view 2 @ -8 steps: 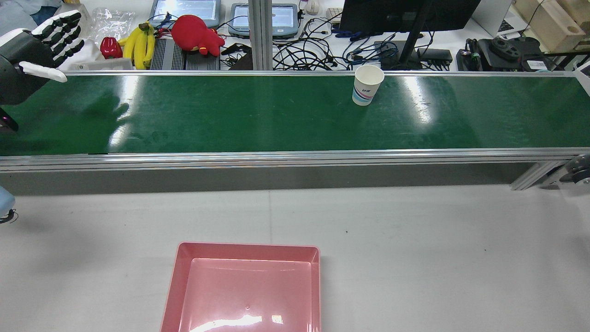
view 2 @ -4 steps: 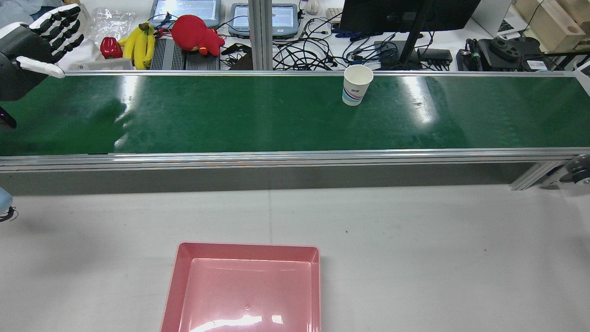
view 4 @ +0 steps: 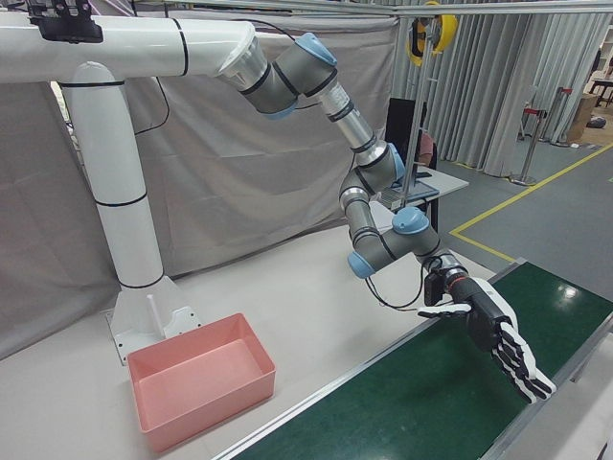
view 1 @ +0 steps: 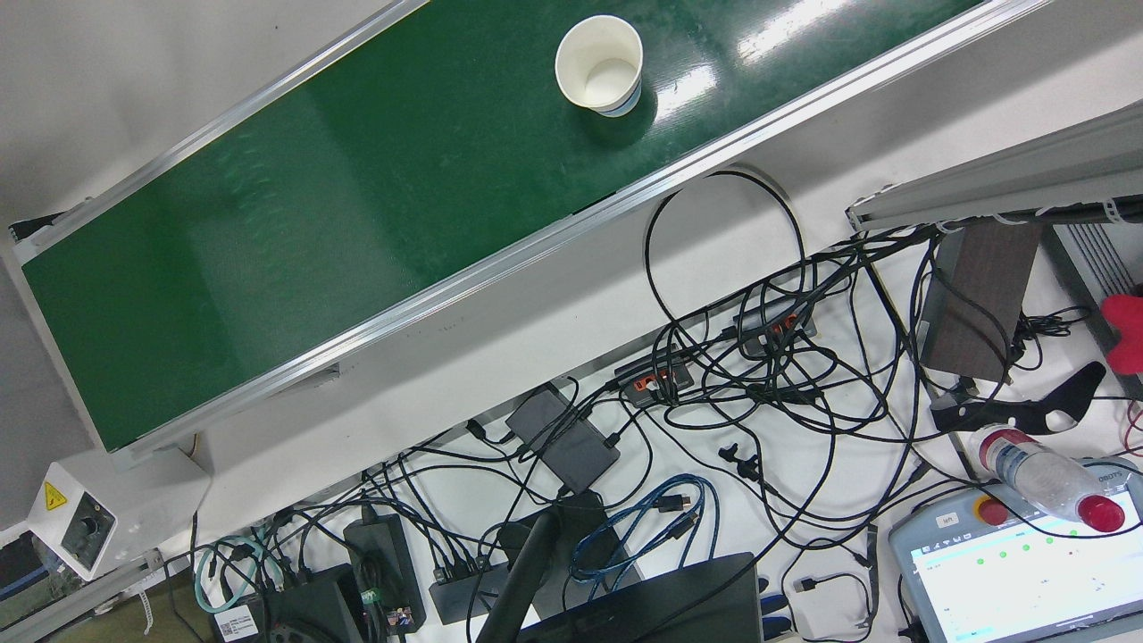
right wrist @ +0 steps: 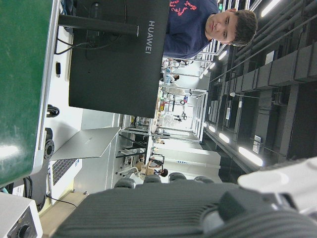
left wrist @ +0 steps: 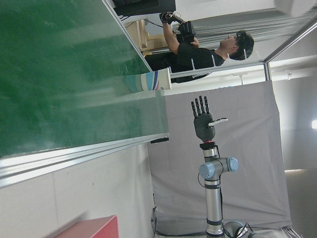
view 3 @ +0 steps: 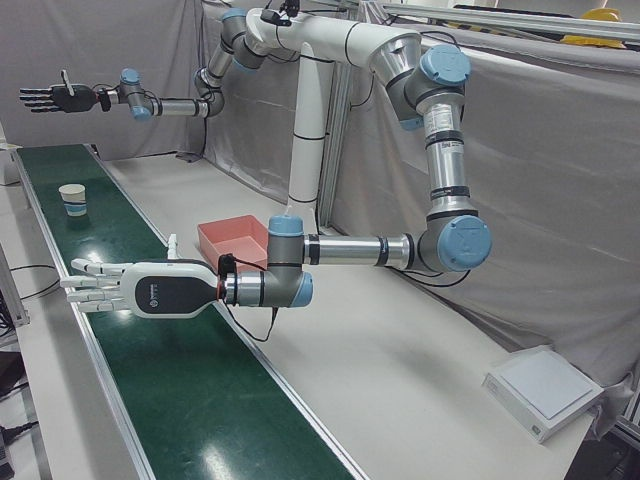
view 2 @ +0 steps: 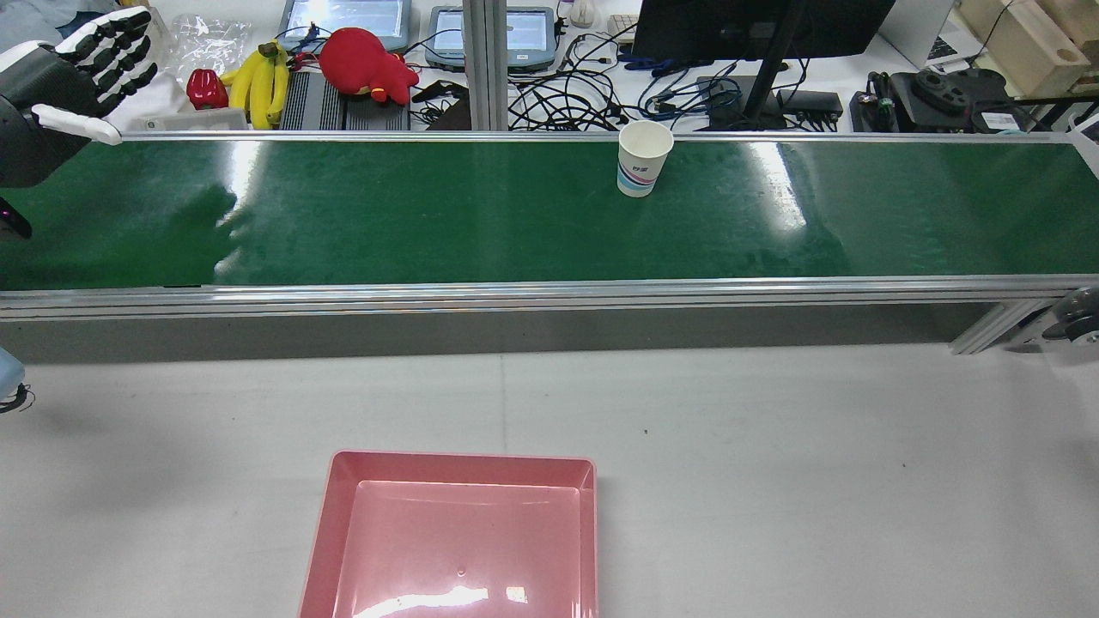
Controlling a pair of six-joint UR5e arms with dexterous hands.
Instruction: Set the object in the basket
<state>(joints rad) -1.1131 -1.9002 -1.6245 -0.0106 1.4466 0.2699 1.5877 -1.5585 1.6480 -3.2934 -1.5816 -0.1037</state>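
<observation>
1. The fingers [view 2: 120,43] of the left hand [view 2: 56,81] are held straight and spread, with nothing grasped.
2. The left hand is held above the left end of the green conveyor belt [view 2: 429,215], palm turned along it.
3. The fingers [view 3: 32,97] of the right hand [view 3: 60,97] are likewise stretched out, and nothing is gripped; this hand is raised high beyond the belt's other end.
4. The paper cup [view 2: 642,159] is set upright on the belt, close to its far edge, well apart from both hands.
5. The pink basket [view 2: 464,459] is placed on the white table [view 2: 773,472], between the belt and the robot's base.
</observation>
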